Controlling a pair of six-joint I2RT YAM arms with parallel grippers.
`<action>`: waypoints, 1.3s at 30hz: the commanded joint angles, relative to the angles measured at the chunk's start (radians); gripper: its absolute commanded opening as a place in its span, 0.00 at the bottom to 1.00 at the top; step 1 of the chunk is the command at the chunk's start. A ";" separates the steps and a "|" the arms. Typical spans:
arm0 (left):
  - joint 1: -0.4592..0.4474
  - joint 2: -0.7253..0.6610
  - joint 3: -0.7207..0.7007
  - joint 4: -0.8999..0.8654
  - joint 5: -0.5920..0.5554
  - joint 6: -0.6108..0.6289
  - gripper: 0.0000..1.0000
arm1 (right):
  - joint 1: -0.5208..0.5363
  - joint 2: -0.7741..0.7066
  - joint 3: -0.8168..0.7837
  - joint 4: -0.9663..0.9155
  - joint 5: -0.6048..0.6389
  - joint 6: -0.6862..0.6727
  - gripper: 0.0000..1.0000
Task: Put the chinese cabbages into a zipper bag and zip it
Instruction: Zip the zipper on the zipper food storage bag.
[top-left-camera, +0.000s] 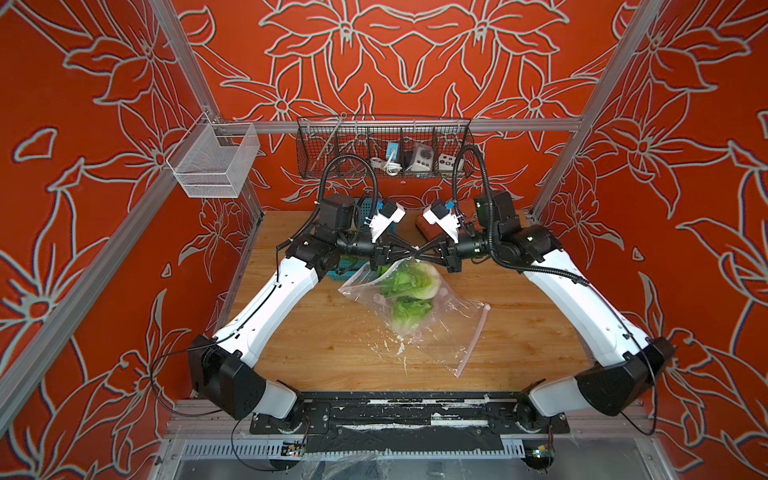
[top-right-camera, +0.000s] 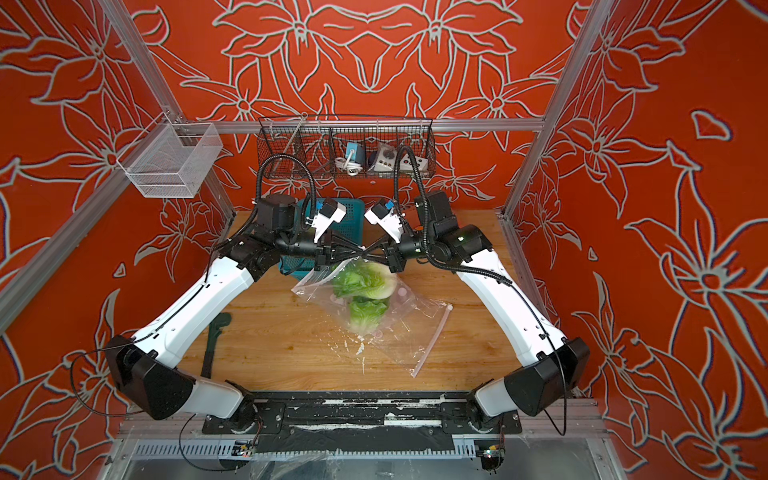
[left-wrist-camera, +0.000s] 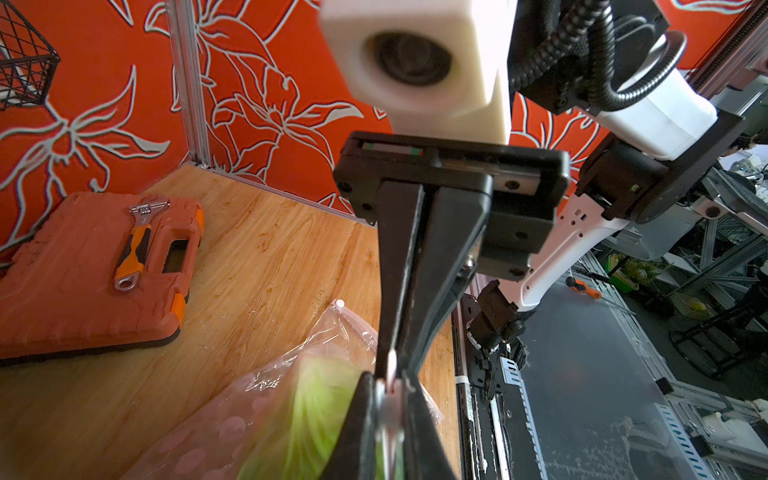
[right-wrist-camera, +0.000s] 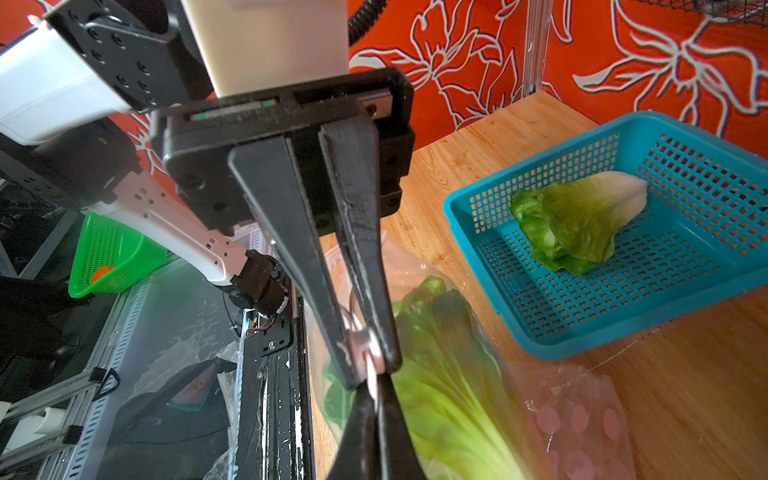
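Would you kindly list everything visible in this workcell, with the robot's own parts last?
zipper bags: two, clear, mid-table; one held up, one lying on the table
teal basket: one, back left of table
chinese cabbages: three, green-white; two in the held bag, one in the teal basket
tool case: one, orange-red, back of table
wrench: one, orange-handled, on the tool case
wire basket: one, black, back rail
mesh basket: one, white, left frame
green basket: one, off the table
dark tool: one, table's left side
table: one, wooden
left gripper: jaws shut on the held bag's edge
right gripper: jaws shut on that edge
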 joint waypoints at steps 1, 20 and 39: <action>0.021 -0.008 0.001 0.012 0.031 0.017 0.07 | -0.015 -0.034 -0.048 0.081 -0.007 0.036 0.00; 0.087 -0.069 -0.051 -0.056 -0.015 0.057 0.06 | -0.091 -0.094 -0.114 0.252 0.006 0.189 0.00; 0.220 -0.150 -0.234 0.020 -0.270 -0.031 0.06 | -0.227 -0.062 -0.124 0.222 0.439 0.374 0.00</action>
